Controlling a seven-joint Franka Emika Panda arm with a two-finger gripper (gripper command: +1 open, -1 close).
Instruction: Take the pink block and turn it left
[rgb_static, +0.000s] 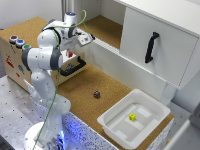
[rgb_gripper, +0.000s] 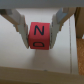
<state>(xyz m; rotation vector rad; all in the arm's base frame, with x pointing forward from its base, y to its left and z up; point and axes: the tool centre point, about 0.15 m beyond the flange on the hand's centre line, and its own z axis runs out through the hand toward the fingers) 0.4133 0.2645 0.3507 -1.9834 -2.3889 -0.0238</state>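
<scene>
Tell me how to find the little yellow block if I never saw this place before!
Look for the big white cabinet door with the black handle. Just below it, at the end of the cork counter, sits a white tray. The yellow block lies alone inside that tray, bright yellow, unlike the dark block out on the cork and the pink block between the end effector's fingers.

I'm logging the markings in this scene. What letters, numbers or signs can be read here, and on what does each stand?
"N": black letter on the pink block held in the claw, standing upright in the wrist view.
Red marks on the wooden box at the exterior view's left: too blurred to read.
Nothing else is legible.
</scene>
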